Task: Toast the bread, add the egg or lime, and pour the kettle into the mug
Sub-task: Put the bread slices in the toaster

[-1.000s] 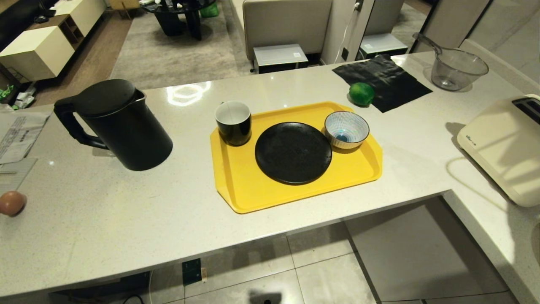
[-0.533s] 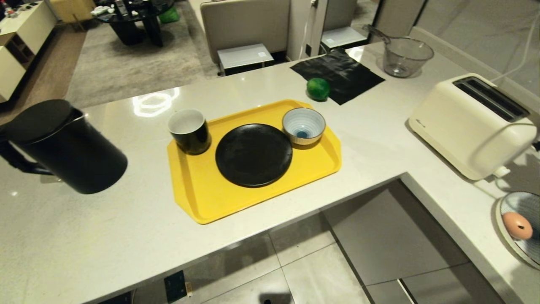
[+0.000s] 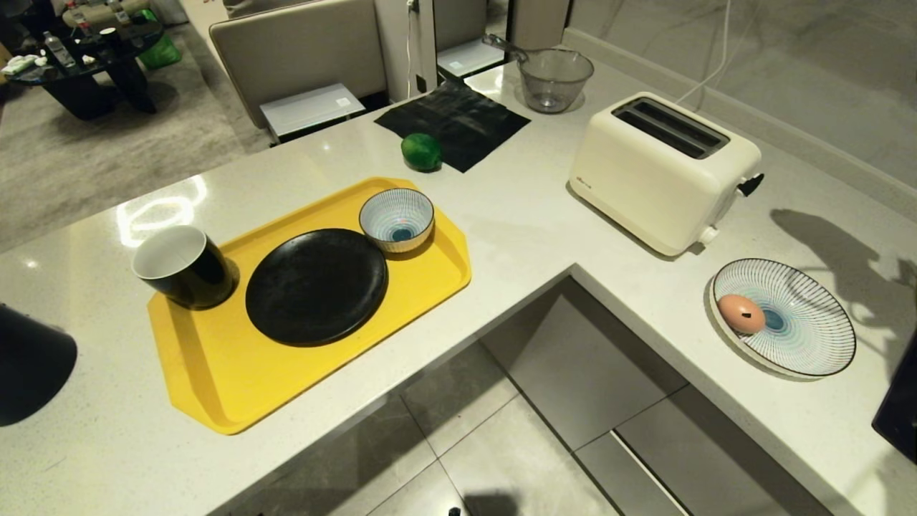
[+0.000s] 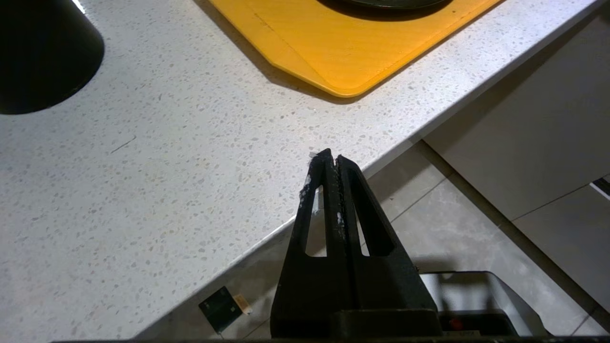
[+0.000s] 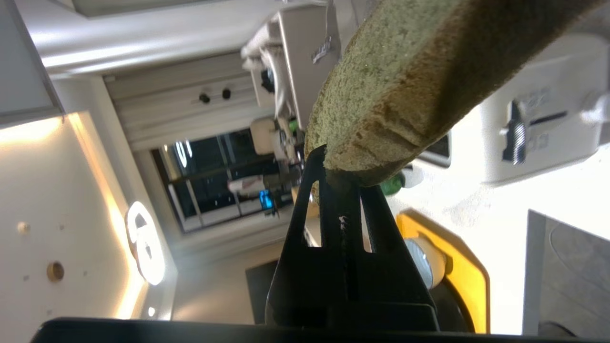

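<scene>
My right gripper (image 5: 340, 178) is shut on a corner of the bread (image 5: 395, 90), a pale green-tinted slice with a tan crust, held up in the air with the toaster (image 5: 538, 128) beyond it. In the head view the cream toaster (image 3: 666, 168) stands on the right counter with its slots showing dark. The egg (image 3: 741, 313) lies on a striped plate (image 3: 809, 337). The lime (image 3: 421, 150) rests beside a black cloth (image 3: 453, 122). The mug (image 3: 183, 266) stands on the yellow tray (image 3: 215, 387). Only part of the kettle (image 3: 29, 365) shows at the left edge. My left gripper (image 4: 332, 159) is shut and holds nothing, over the counter's front edge.
The tray also holds a black plate (image 3: 315, 285) and a small striped bowl (image 3: 396, 218). A glass measuring bowl (image 3: 555, 79) stands at the back. The counter is L-shaped, with tiled floor (image 3: 516, 444) in its inner corner. A dark shape (image 3: 899, 408) cuts in at the right edge.
The whole head view has swung to the right: the tray, mug and kettle slid leftwards in the picture, while the toaster and the plate with the egg came fully into view.
</scene>
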{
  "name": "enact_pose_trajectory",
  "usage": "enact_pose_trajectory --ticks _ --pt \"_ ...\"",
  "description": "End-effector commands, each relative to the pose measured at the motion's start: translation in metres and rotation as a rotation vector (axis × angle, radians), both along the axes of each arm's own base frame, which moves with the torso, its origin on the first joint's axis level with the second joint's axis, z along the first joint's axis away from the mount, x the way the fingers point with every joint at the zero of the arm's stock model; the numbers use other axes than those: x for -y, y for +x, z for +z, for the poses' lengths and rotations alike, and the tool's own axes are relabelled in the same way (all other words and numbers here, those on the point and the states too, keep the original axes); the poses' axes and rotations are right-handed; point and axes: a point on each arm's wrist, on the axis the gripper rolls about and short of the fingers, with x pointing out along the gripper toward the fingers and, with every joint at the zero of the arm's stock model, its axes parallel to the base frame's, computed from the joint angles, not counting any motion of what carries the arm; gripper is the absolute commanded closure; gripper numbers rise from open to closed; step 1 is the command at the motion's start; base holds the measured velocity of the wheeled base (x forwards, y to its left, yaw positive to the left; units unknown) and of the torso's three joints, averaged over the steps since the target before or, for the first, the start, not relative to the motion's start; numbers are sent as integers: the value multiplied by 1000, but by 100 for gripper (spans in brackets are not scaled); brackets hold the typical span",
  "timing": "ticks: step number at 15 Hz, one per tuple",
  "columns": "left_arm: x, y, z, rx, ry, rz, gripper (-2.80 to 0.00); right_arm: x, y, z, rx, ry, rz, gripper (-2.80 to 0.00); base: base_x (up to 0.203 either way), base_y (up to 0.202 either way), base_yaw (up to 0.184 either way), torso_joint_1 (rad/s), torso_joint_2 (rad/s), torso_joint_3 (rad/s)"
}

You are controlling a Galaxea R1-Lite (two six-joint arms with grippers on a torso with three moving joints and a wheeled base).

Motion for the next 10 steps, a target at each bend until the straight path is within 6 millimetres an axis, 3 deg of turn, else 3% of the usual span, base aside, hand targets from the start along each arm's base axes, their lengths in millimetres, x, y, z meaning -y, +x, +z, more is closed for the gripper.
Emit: enact_pose_trajectory --ticks 1,4,10 --pt "0 0 0 0 0 2 0 -2 1 1 0 9 21 0 0 0 0 0 0 0" --pt "0 0 0 0 0 1 0 -12 7 4 19 26 72 0 0 0 0 0 0 0" --pt "0 0 0 0 0 1 0 -21 23 26 148 305 216 0 0 0 0 0 0 0"
